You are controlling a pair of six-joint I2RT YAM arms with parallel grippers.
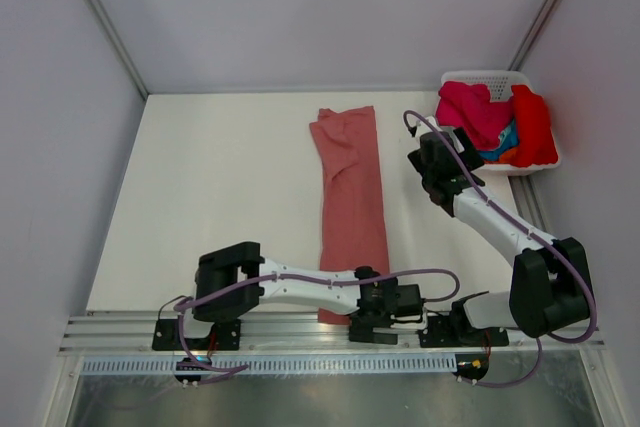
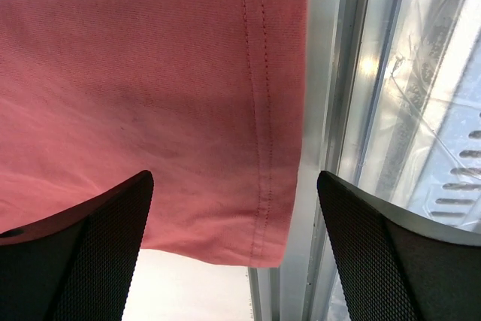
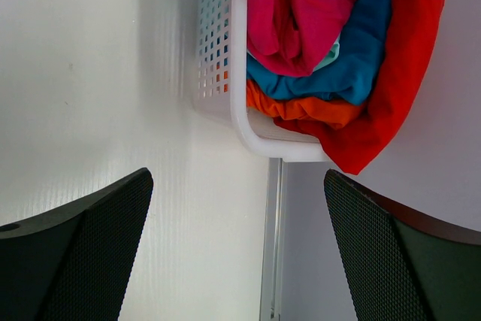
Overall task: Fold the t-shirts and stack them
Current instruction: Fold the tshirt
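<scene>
A salmon t-shirt, folded lengthwise into a long strip, lies down the middle of the table. Its near hem corner reaches the table's front rail. My left gripper hovers over that end, open, the hem corner between its spread fingers and touching neither; the gripper holds nothing. More t-shirts are heaped in the white basket: magenta, blue, orange and red. My right gripper stands open and empty just left of the basket, above bare table.
The basket sits in the back right corner against the wall. The red shirt spills over its near rim. A metal rail runs along the table's front edge, right beside the salmon hem. Walls close in the left, back and right sides.
</scene>
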